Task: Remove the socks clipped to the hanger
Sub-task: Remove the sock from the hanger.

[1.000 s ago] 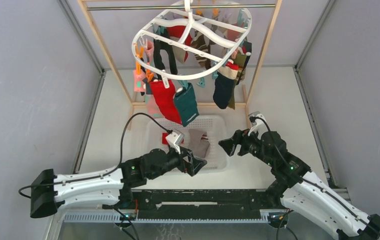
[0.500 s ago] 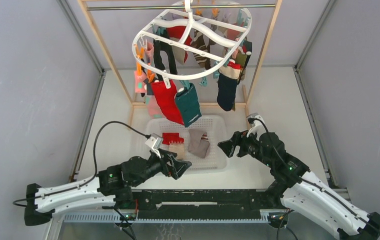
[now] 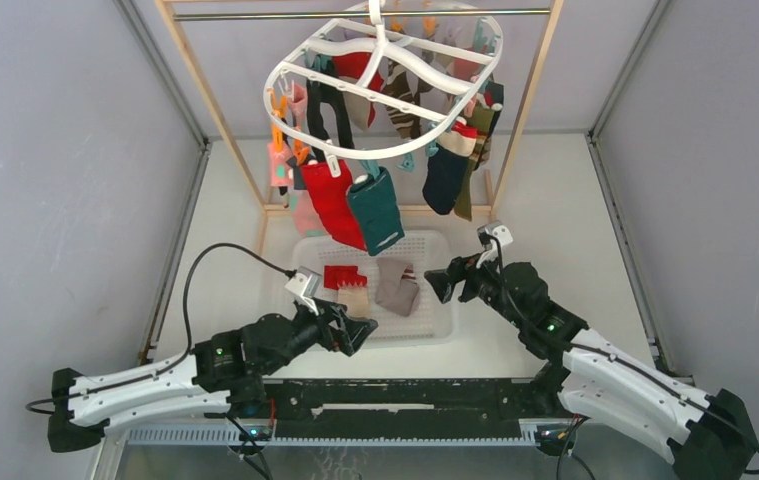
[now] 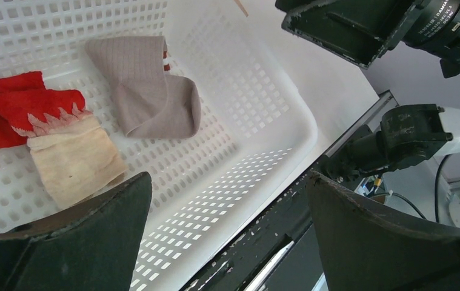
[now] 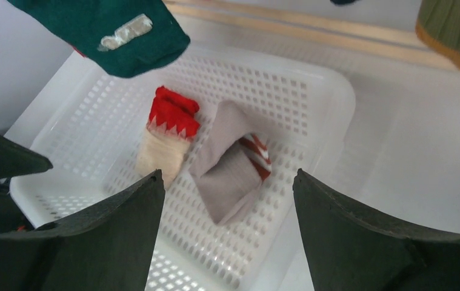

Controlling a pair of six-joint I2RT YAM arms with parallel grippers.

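Grippers first: my left gripper hovers low at the near rim of the white mesh basket, jaws spread wide and empty. The right gripper, likewise spread and holding nothing, sits at the basket's right side, aimed inward, nearly level. A red-and-cream sock and a grey sock lie inside. Farther off, the hanger carries many socks; the red sock and dark teal sock dangle lowest. I judge I'm between picks, early on. Next I must reach up, pinch one sock's body and tug it free.
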